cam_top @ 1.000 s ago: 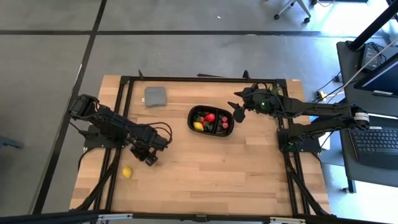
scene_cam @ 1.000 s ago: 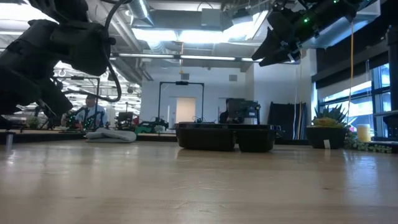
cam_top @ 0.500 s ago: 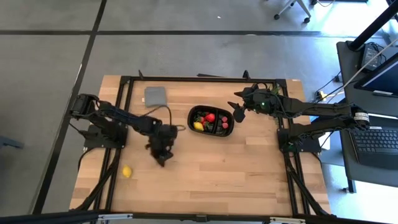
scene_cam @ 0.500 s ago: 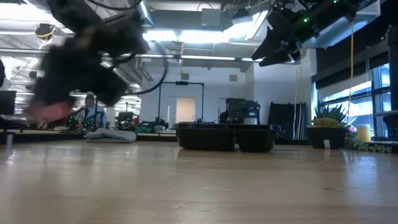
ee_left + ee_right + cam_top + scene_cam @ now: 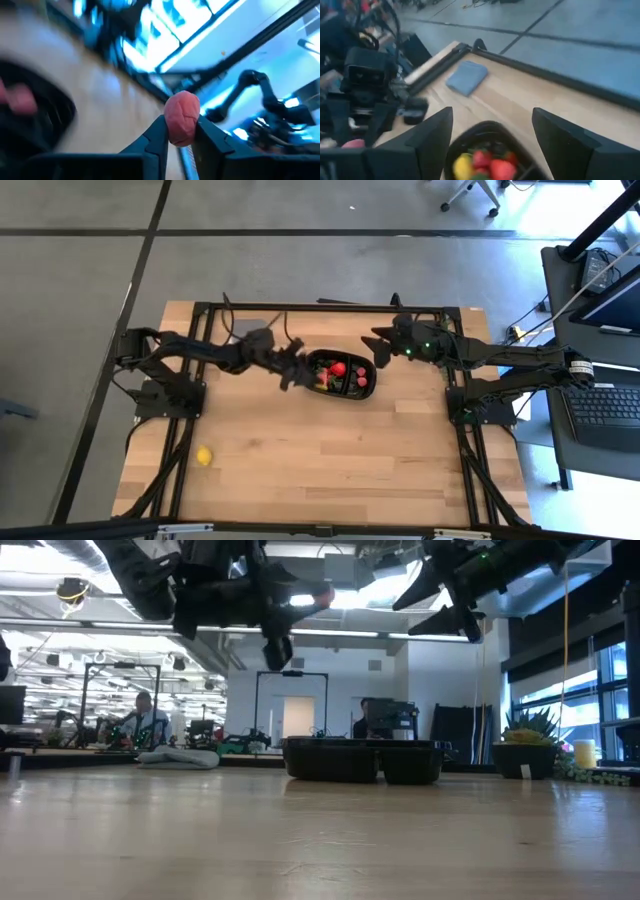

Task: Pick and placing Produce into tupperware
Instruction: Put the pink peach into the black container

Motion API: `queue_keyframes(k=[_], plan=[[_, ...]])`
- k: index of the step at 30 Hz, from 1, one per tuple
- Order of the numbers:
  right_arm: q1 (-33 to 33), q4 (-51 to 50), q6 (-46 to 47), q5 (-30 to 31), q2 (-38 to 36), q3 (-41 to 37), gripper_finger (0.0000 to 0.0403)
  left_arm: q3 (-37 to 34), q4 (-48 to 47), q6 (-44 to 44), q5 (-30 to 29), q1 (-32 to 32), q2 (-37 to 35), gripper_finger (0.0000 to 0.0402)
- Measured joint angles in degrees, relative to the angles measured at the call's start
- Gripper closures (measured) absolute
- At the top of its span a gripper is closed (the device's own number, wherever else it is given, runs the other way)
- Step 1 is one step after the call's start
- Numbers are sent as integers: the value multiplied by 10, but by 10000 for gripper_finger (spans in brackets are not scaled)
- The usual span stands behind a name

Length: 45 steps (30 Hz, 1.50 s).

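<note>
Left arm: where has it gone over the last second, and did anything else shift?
The left hand, shut on a pink piece, swung from the table's front left, near the yellow lemon piece, up to the left end of the black tray. The right hand stays open by the tray's right end; lemon, tray and the grey cloth kept their places.

Overhead, table-level, two wrist cameras
</note>
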Motion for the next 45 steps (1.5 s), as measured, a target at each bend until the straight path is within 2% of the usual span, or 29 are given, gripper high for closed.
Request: queue_keyframes(k=[3,7,11,15,19,27,33,38,45], plan=[[0,-1,68,-1,0,0,127,0,34,90,-33,14,0,343],[0,10,141,-16,0,0,127,0,37,220,-106,20,0,339],[1,16,172,-67,0,0,127,0,37,337,-178,19,0,325],[17,19,212,-80,9,0,127,0,37,439,-213,19,0,318],[31,59,232,-80,49,0,127,0,37,514,-230,17,0,322],[50,226,195,-84,155,15,127,0,37,526,-233,16,0,328],[49,225,186,-103,204,63,127,0,37,526,-233,16,0,317],[49,216,179,-108,240,101,127,0,34,525,-243,18,0,328],[48,136,199,-120,249,124,127,1,39,527,-234,17,0,334]])
